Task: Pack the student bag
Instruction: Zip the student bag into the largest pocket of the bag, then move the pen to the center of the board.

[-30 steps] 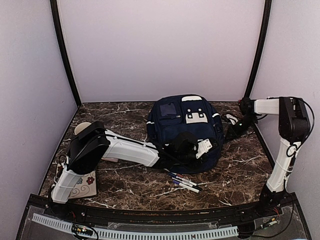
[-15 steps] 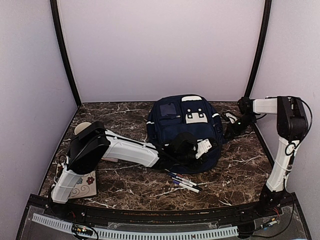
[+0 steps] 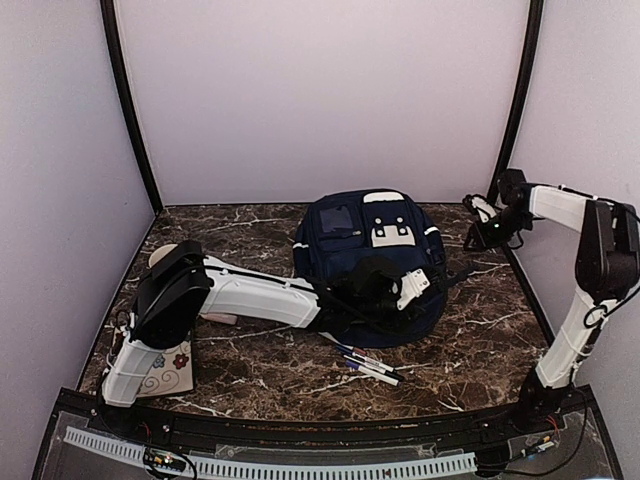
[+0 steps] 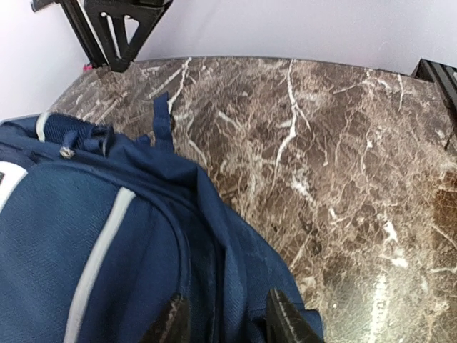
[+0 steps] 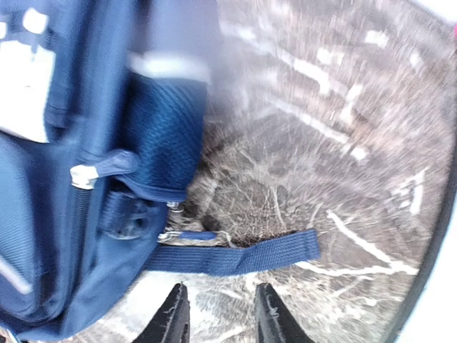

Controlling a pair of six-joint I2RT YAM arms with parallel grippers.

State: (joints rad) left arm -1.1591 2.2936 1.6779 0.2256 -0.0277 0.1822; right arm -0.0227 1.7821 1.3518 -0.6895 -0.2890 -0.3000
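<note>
One student bag, two parted claws (left claw, right claw)

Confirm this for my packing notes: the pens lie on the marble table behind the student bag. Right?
No. The pens lie on the marble table in front of the student bag, on the arm-base side. The top external view shows it.

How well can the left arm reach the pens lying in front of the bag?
Probably yes. The pens lie uncovered on the table, close to the left gripper, which is over the student bag; nothing stands between them.
</note>
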